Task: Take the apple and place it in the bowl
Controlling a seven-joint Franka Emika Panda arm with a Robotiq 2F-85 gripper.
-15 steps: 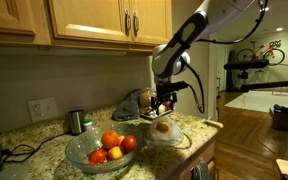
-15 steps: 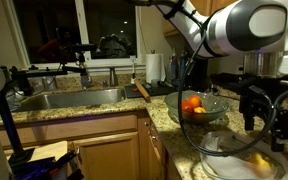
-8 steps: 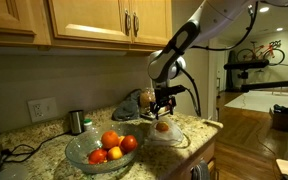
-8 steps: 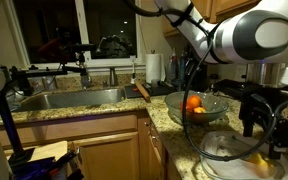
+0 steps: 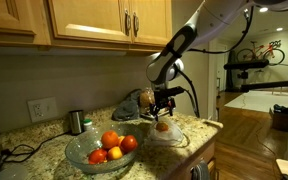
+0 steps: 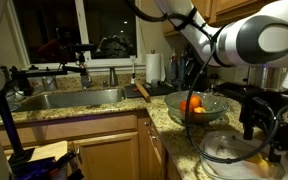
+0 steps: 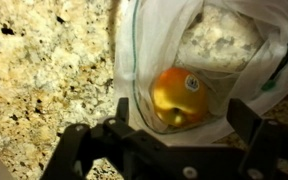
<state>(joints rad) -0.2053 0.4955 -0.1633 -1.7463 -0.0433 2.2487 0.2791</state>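
Since a second ago the arm has leaned a little to the side in an exterior view, and the gripper [image 5: 164,100] has come down a little towards the see-through white bag [image 5: 174,136]. The fingers [image 7: 246,118] are spread apart and hold nothing. In the wrist view they stand at both sides of the apple [image 7: 179,97], above it, and I cannot tell if they touch the bag. The apple is yellow-orange with a small sticker on top. It lies inside the see-through bag on the granite desk [image 7: 44,60], beside crumpled white folds of the same bag. The glass bowl [image 5: 79,152] stands apart from this bag on the same desk. It already holds several fruits [image 5: 109,140], red ones and a yellow one, piled in the middle. In both exterior views the apple is not in the bowl. A metal cup [image 5: 76,121] stands behind the bowl near the wall.
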